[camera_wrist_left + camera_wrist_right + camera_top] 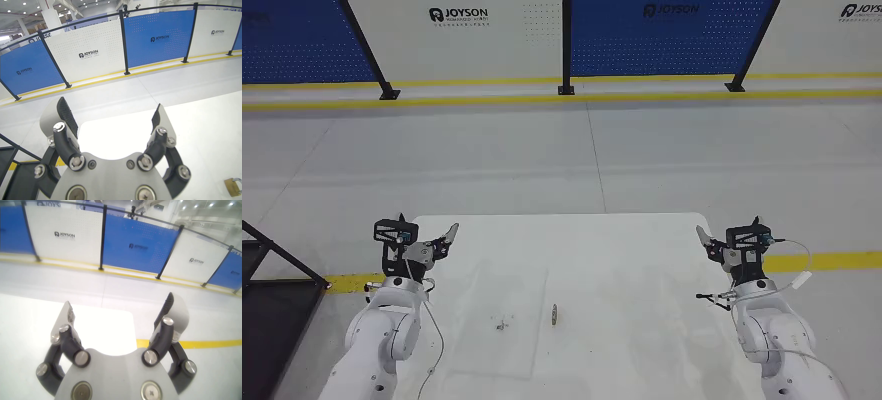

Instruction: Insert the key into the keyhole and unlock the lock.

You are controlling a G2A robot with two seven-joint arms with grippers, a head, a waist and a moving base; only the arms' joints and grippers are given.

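A small brass padlock [555, 314] lies on the white table [642, 250] a little left of its middle, toward the front. The padlock [232, 186] also shows at the edge of the left wrist view, its shackle pointing away. A small metal key [501, 324] lies just left of the lock. My left gripper [427, 238] [110, 106] hovers open over the table's far left corner, nothing between its fingers. My right gripper [730, 237] [119, 300] is open and empty at the far right corner. Both grippers are well apart from the lock and key.
A black metal frame [272, 262] stands beside the table's left edge. A yellow floor line [832, 260] runs past on the right. Blue and white barrier panels [662, 35] stand far behind across open floor.
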